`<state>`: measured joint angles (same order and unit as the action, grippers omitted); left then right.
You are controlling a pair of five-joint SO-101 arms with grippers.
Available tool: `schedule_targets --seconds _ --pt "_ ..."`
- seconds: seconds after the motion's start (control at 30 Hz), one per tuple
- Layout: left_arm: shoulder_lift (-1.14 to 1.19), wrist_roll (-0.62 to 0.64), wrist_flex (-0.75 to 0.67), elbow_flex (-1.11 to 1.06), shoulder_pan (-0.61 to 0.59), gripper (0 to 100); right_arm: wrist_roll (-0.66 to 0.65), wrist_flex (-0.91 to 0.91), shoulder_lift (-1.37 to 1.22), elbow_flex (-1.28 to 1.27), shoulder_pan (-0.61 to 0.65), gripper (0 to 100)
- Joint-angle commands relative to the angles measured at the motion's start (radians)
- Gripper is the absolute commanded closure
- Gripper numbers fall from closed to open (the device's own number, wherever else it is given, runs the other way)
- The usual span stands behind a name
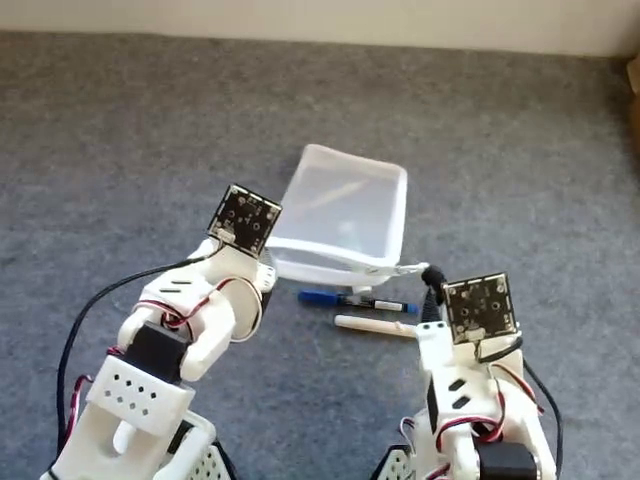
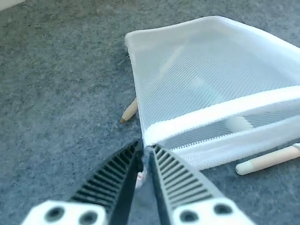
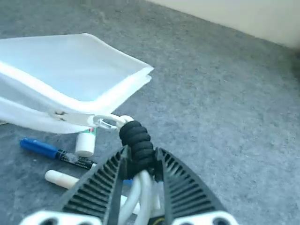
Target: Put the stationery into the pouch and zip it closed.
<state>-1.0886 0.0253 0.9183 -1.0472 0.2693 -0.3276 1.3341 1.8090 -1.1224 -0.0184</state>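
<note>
pouch (image 1: 350, 205): white mesh, lying mid grey tabletop (image 1: 120, 130) | pencil (image 2: 130, 110): tip showing from under the pouch's edge | blue marker (image 1: 350, 299), cream pen (image 1: 372, 324): loose just beside the pouch's zip side | left gripper (image 2: 144, 152): fingers pinched on a pouch corner | right gripper (image 3: 140, 157): fingers clamped on black pull cord (image 3: 136, 136) at the zip's end

Soft, even light covers the grey tabletop (image 1: 120, 130), brightest on the white mesh pouch (image 1: 345, 215), whose fabric is nearly washed out in the left wrist view, with only faint, diffuse shadows beneath the pouch and the arms (image 1: 190, 335) and a pale glow on the far wall (image 1: 300, 18)
</note>
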Motion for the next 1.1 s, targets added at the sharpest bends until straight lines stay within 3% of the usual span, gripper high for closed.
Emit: schedule_targets --seconds 0.0,0.4,0.67,0.83,1.07 --pt "-0.004 0.011 0.008 0.056 -0.053 99 -0.011 -0.051 -0.094 0.064 -0.039 99.4" --pt "-0.004 0.006 0.005 0.053 -0.004 99 -0.006 -0.033 -0.122 0.076 -0.022 99.4" --pt "0.005 0.052 0.002 0.050 0.019 80 -0.005 0.096 -0.127 0.222 0.133 99.4" --pt "0.007 0.077 -0.003 0.028 0.025 79 0.014 0.151 -0.128 0.302 0.189 99.4" --pt "0.007 0.077 -0.133 -0.048 0.039 79 0.066 0.157 -0.128 0.325 0.262 99.4"
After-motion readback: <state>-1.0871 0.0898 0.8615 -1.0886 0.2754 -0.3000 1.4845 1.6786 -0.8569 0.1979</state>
